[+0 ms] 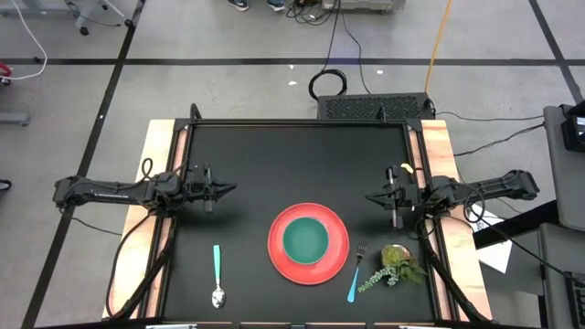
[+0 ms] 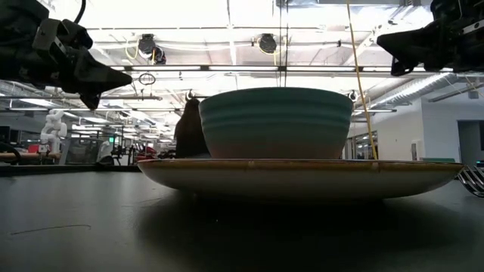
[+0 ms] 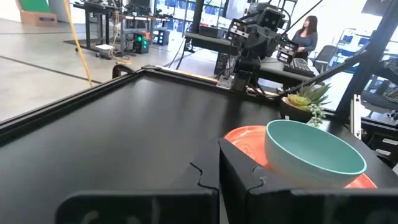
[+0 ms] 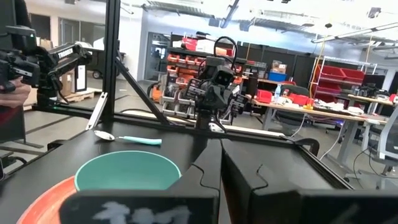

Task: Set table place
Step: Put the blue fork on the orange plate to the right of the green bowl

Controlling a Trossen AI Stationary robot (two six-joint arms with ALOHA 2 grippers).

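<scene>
A round red plate (image 1: pixel 308 266) lies on the black table (image 1: pixel 274 155) near its front edge, and a green bowl (image 1: pixel 305 239) stands on the plate. A teal-handled spoon (image 1: pixel 218 272) lies left of the plate, and a teal-handled fork (image 1: pixel 356 271) lies to its right. My left gripper (image 1: pixel 230 190) hovers shut over the table's left side, pointing level toward the middle. My right gripper (image 1: pixel 371 197) hovers shut over the right side, facing it. Neither touches anything.
A potted green succulent stands at the front right, beside the fork. Pale wooden strips (image 1: pixel 155 164) run along both side edges. A dark box (image 1: pixel 375 106) and cables sit behind the far edge. A person (image 3: pixel 306 34) sits at a desk beyond the table.
</scene>
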